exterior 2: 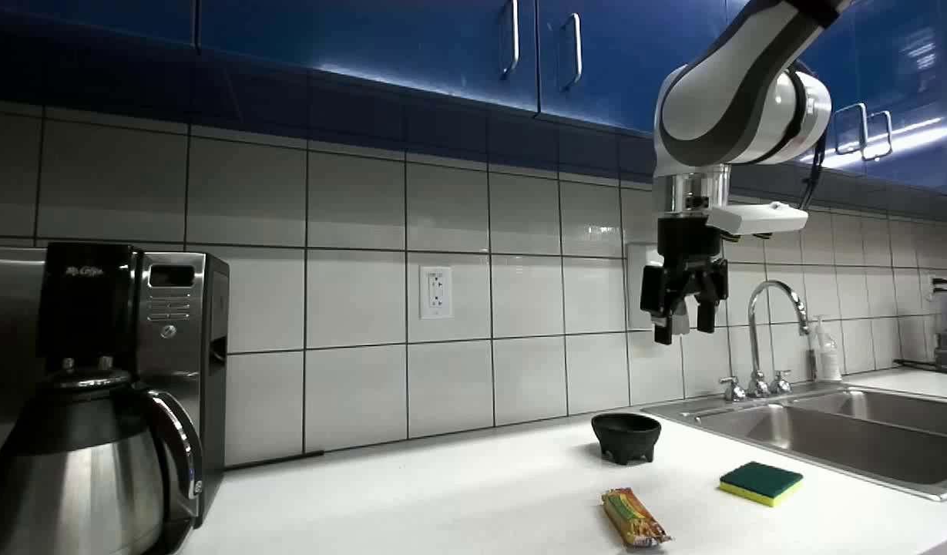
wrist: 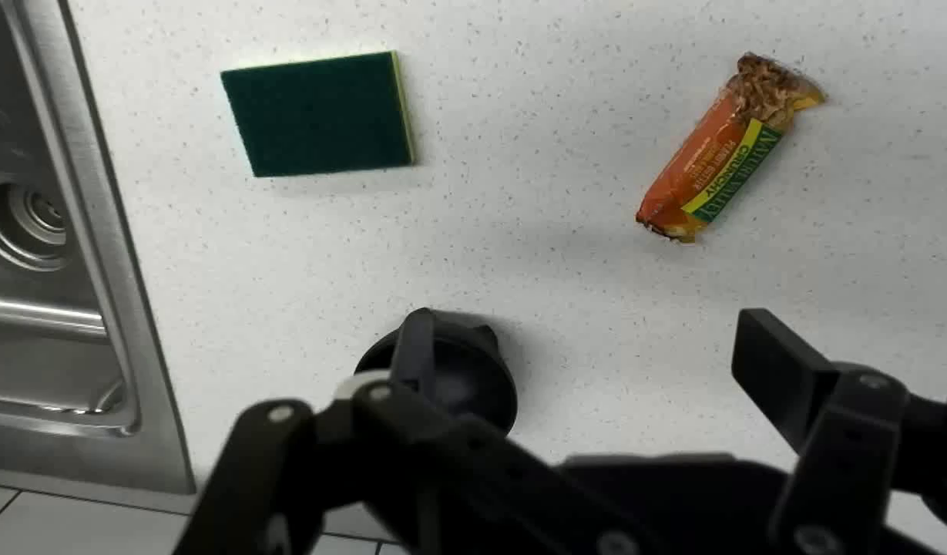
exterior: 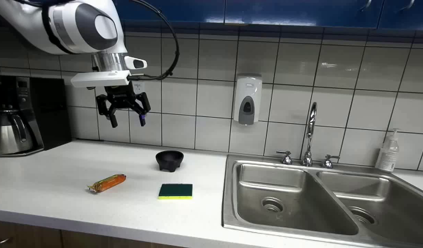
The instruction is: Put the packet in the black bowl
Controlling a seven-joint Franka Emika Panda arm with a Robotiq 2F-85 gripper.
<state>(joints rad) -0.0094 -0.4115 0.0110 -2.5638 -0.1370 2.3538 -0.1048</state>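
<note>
The orange-red packet lies on the white counter in both exterior views (exterior: 109, 182) (exterior 2: 631, 516). It also shows at the upper right of the wrist view (wrist: 708, 166), lying at a slant. The black bowl stands upright on the counter, nearer the tiled wall, in both exterior views (exterior: 169, 161) (exterior 2: 626, 438). In the wrist view the bowl (wrist: 473, 378) is partly hidden behind a finger. Its visible inside looks empty. My gripper (exterior: 128, 122) (exterior 2: 684, 327) (wrist: 587, 347) is open with nothing between its fingers. It points down, high above the counter, apart from both packet and bowl.
A green-and-yellow sponge (exterior: 175, 191) lies between the packet and the steel double sink (exterior: 230, 193). The faucet (exterior: 309, 134) rises behind the sink. A coffee maker (exterior 2: 207, 385) with a steel carafe stands at the counter's far end. Blue cabinets (exterior: 300, 12) hang above.
</note>
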